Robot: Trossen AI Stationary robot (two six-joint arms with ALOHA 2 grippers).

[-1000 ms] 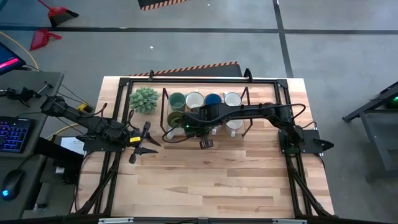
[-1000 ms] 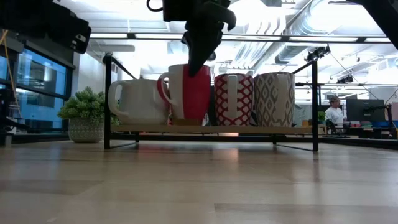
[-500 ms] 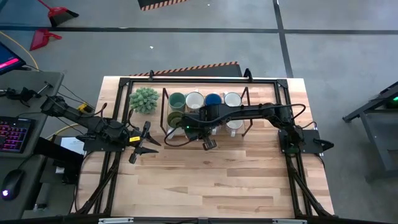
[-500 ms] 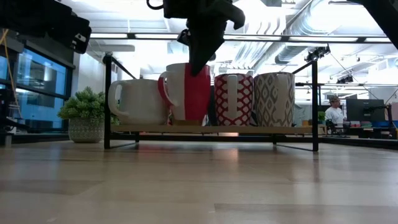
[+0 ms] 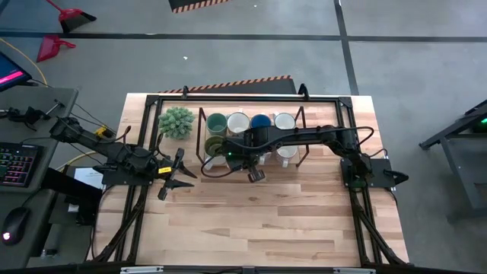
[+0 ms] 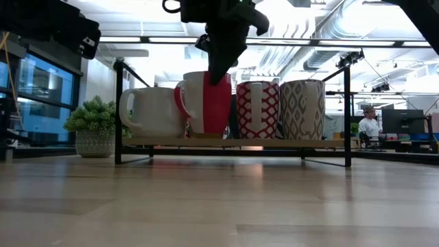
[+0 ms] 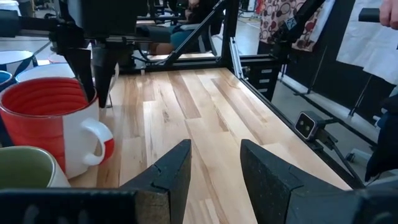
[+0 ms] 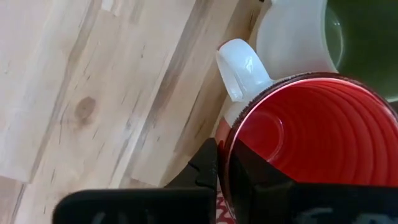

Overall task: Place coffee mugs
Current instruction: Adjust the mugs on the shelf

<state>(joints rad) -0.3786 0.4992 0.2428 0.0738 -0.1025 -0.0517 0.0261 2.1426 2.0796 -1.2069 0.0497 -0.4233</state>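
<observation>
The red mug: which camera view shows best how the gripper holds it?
The right wrist view: the right gripper pinches the red mug at its rim. The low and left wrist views show its outside; in the high view the arm hides it.

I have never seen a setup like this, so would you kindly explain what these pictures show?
Two robot arms work at a wooden table. One camera looks down from above, one sits at table level, and one rides on each wrist. At the back stand a plant and a low rack of mugs. The right gripper pinches the red mug by its rim, one finger inside, the mug in the rack's front row. The left gripper waits open at the table's left side, holding nothing.
</observation>
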